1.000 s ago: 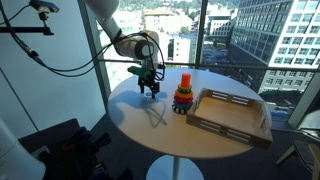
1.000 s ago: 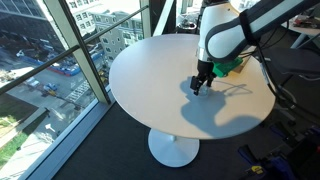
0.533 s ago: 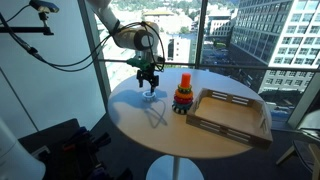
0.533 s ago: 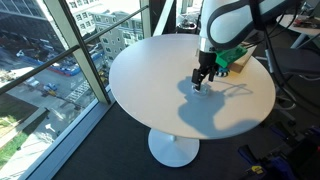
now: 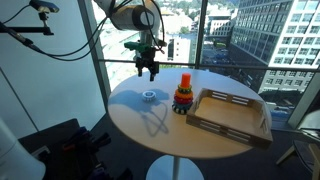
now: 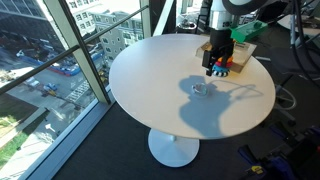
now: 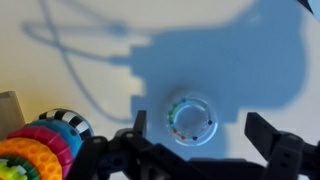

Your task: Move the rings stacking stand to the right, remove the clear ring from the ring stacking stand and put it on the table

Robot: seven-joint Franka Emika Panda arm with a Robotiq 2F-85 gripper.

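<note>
The clear ring (image 5: pixel 149 96) (image 6: pixel 200 88) lies flat on the beige table (image 5: pixel 135 125) (image 6: pixel 150 75). It rests left of the rings stacking stand (image 5: pixel 183 95), a cone of coloured rings with an orange-red top. My gripper (image 5: pixel 147 72) (image 6: pixel 211 71) hangs open well above the ring and holds nothing. In the wrist view the clear ring (image 7: pixel 190 118) lies in the arm's shadow straight below the open gripper (image 7: pixel 197 122), with small coloured beads inside it. The stand (image 7: pixel 45 145) shows at the lower left. In an exterior view the stand (image 6: pixel 225 66) is partly hidden behind the gripper.
A rectangular wooden tray (image 5: pixel 250 128) stands on the table right of the stand; its corner (image 7: pixel 8 105) shows in the wrist view. Floor-to-ceiling windows (image 5: pixel 230 35) run close behind the table. Cables (image 5: pixel 60 60) hang at the left.
My gripper has lifted straight up from the table, staying open. The clear ring is left lying on the table where the gripper was.
</note>
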